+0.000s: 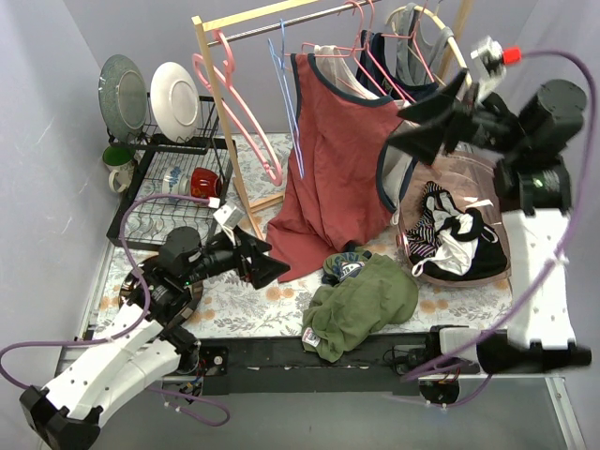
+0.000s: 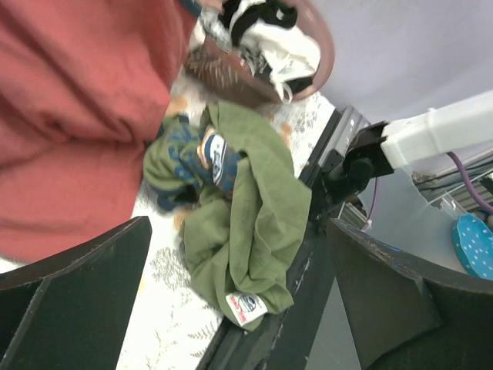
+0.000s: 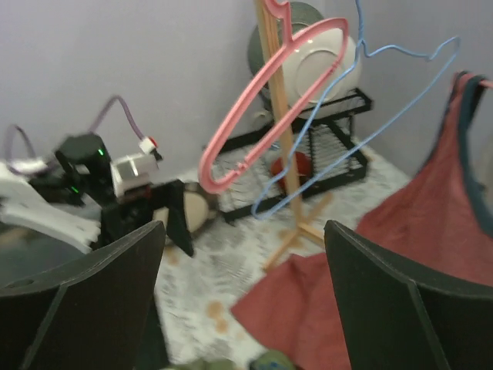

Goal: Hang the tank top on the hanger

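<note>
Left claw (image 1: 266, 263): released, empty.
Right claw (image 1: 424, 125): released, empty, 2 o'clock.
Tank top (image 1: 361, 305): crumpled, 6 o'clock; lift by one edge (neckline seemingly buried).
Hanger (image 1: 289, 103): hanging, 12 o'clock.

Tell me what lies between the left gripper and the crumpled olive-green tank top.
Left wrist view: only bare floral table cover separates the left gripper from the olive-green tank top; the rust-red tank top hangs alongside.

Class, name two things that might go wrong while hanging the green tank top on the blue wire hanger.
The tank top lies bunched in a heap: a grasp may catch several layers. The hanger hangs close between a pink hanger and a red tank top, so reaching for it may snag either.
</note>
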{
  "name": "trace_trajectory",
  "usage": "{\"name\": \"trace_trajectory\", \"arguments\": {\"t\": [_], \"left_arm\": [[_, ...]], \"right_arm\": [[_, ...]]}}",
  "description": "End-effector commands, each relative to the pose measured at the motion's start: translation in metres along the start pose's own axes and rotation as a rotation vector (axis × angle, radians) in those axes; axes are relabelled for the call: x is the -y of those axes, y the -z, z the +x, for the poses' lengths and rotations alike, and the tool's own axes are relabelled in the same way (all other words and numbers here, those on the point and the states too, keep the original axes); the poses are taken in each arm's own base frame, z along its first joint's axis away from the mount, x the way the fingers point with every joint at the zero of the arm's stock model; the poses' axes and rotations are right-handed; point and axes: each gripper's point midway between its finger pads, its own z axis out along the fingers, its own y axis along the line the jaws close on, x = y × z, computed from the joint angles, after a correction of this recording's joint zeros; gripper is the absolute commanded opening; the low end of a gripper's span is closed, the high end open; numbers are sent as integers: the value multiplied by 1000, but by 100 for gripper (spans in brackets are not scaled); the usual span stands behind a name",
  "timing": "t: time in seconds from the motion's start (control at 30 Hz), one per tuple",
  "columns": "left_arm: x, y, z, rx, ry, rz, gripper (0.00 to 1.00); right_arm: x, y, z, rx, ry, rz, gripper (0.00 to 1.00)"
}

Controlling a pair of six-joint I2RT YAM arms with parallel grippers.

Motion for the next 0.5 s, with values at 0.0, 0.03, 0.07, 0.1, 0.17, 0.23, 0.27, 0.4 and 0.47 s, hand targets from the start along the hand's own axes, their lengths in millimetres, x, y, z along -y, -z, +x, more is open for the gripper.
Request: {"name": "trace_trajectory", "arguments": {"t": [0.0,0.03,0.07,0.1,0.17,0.23,0.27,0.4,0.47], "left_arm": [[-20,-17,39,-88,129,-39,98],[-28,-23,57,-133,176,-61,97],[-34,-29,66,-147,194,-98,96],[-24,-37,79,-179,186,-86,95],[-37,-54,104,-226,171,-209,95],[-28,-66,128,-295,154,-237,92],[-34,-73,139,-328,176,-290,91],[-55,-83,158,-341,187,-416,88],[-54,-88,159,-331,194,-397,88]], "right_arm": [[-29,42,47,-166,519,57,93],[-13,48,60,-209,538,124,93],[-10,56,82,-268,498,147,93],[8,60,110,-340,520,146,92],[26,72,143,-431,515,207,90],[55,85,200,-572,494,245,86],[59,90,219,-609,503,246,84],[58,85,306,-745,550,103,75],[64,91,351,-835,573,90,75]]}}
